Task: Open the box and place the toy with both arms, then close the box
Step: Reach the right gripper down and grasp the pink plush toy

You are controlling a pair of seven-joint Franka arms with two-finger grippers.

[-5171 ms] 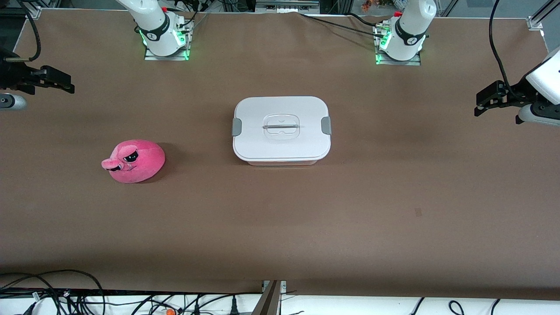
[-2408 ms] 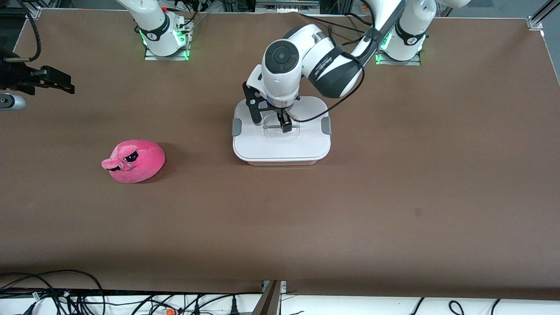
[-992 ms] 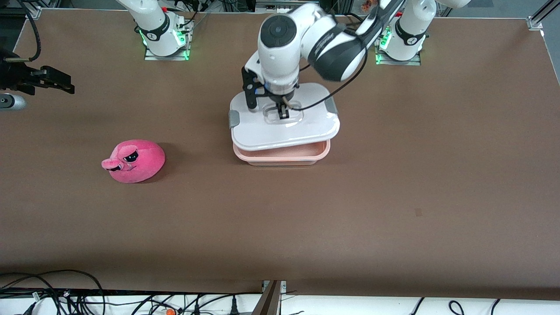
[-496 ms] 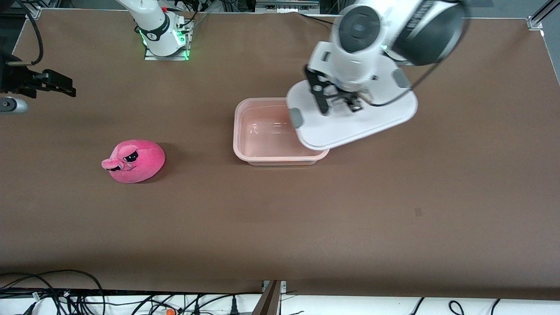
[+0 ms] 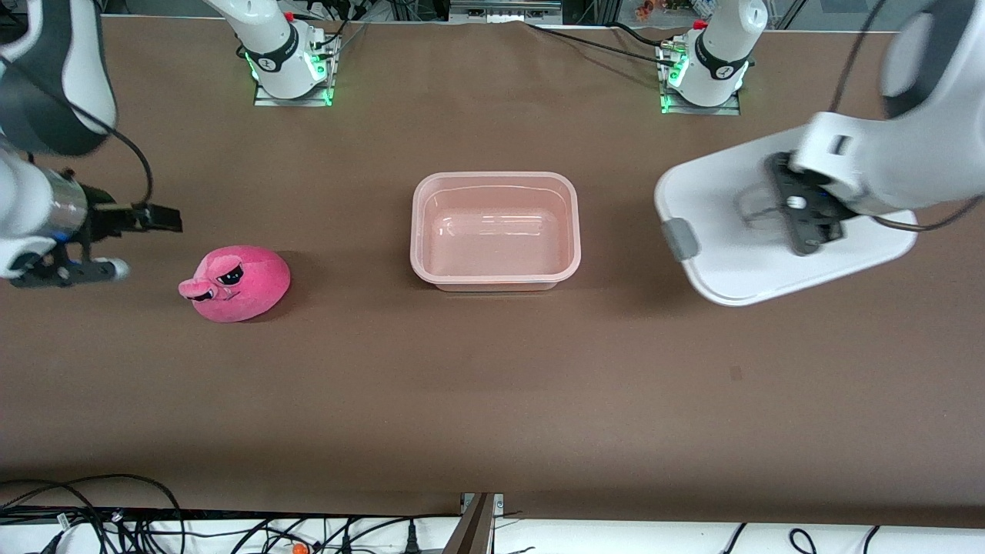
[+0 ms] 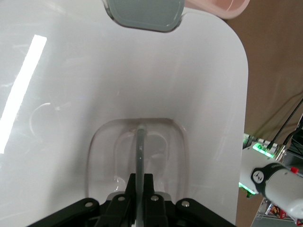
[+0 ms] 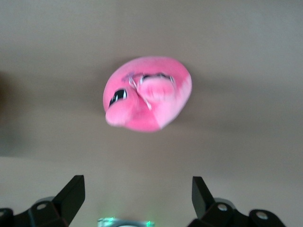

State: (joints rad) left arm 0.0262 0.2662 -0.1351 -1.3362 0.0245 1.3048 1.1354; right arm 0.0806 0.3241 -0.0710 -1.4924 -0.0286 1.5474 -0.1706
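Observation:
The pale pink box (image 5: 419, 231) stands open and empty at the table's middle. My left gripper (image 5: 802, 225) is shut on the handle (image 6: 140, 146) of the white lid (image 5: 731, 261). It holds the lid tilted in the air over the table toward the left arm's end. A grey clip (image 5: 679, 238) shows on the lid's edge. The hot-pink toy (image 5: 240, 282) lies on the table toward the right arm's end. My right gripper (image 5: 152, 248) is open and empty, still high over the table and short of the toy. The right wrist view shows the toy (image 7: 147, 93) ahead of the open gripper (image 7: 137, 191).
The two arm bases (image 5: 288, 65) (image 5: 704, 73) with green lights stand along the table's back edge. Cables (image 5: 115, 515) lie off the table's front edge. The brown table (image 5: 492, 385) is bare nearer the front camera.
My left gripper has lifted the lid off the box and carried it toward the left arm's end. My right gripper has moved in from the table's end and down toward the toy, but is still high above it.

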